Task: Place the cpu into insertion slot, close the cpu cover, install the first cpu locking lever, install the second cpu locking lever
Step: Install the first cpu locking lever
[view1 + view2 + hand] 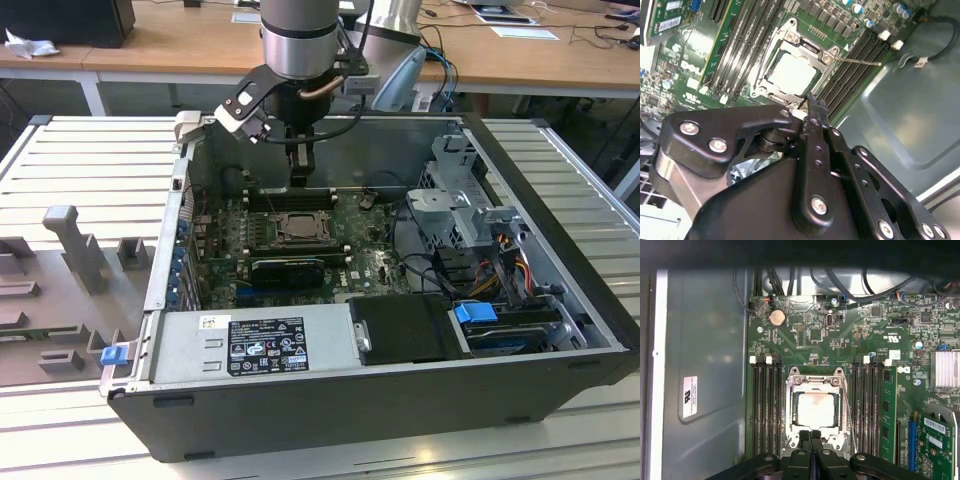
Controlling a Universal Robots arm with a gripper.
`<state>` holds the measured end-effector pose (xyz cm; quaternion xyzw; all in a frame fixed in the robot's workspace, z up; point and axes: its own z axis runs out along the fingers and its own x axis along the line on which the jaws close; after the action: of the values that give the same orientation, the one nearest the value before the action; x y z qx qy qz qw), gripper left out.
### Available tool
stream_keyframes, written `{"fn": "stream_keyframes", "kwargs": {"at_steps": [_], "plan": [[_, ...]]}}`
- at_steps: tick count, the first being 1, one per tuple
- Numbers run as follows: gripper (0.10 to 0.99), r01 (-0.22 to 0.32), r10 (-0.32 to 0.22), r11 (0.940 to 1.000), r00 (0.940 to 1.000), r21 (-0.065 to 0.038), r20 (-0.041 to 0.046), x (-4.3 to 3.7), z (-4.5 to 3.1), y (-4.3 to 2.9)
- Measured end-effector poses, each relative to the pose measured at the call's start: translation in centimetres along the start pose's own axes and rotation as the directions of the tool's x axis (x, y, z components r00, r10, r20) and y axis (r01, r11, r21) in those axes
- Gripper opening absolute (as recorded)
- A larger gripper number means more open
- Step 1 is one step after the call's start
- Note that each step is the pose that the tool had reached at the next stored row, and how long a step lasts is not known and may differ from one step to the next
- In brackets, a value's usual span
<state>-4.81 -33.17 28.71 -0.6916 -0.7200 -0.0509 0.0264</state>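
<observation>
First wrist view: pale square cpu (815,409), prob. under silvery cover (816,382).

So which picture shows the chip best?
The first wrist view: it looks straight down on the chip, whole and framed by the cover. The second wrist view shows it slanted; the exterior view shows it tiny, from far off.
</observation>
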Motion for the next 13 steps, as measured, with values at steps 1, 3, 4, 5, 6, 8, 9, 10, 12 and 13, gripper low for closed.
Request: {"fn": "stream_keyframes", "kwargs": {"at_steps": [1,3,4,5,6,8,9,10,12,13], "plan": [[0.106,0.035,-0.035,0.9994,0.9994,0.004,-0.0011,0.00,0.02,0.00],[0.106,0.089,-0.089,0.9960,0.9960,0.010,-0.0035,-0.01,0.05,0.00],[0.106,0.105,-0.104,0.9945,0.9945,0.011,-0.0043,0.00,0.06,0.00],[0.106,0.116,-0.116,0.9932,0.9933,0.012,-0.0048,-0.01,0.06,0.00],[0.106,0.124,-0.124,0.9921,0.9922,0.013,-0.0053,-0.01,0.06,0.00],[0.106,0.145,-0.145,0.9893,0.9894,0.016,-0.0063,-0.01,0.06,0.00],[0.106,0.154,-0.154,0.9879,0.9880,0.016,-0.0068,-0.01,0.06,0.00],[0.106,0.164,-0.164,0.9862,0.9864,0.017,-0.0074,-0.01,0.06,0.00],[0.106,0.185,-0.184,0.9826,0.9828,0.020,-0.0084,-0.01,0.06,0.00],[0.106,0.191,-0.191,0.9813,0.9815,0.020,-0.0087,-0.01,0.06,0.00]]}}
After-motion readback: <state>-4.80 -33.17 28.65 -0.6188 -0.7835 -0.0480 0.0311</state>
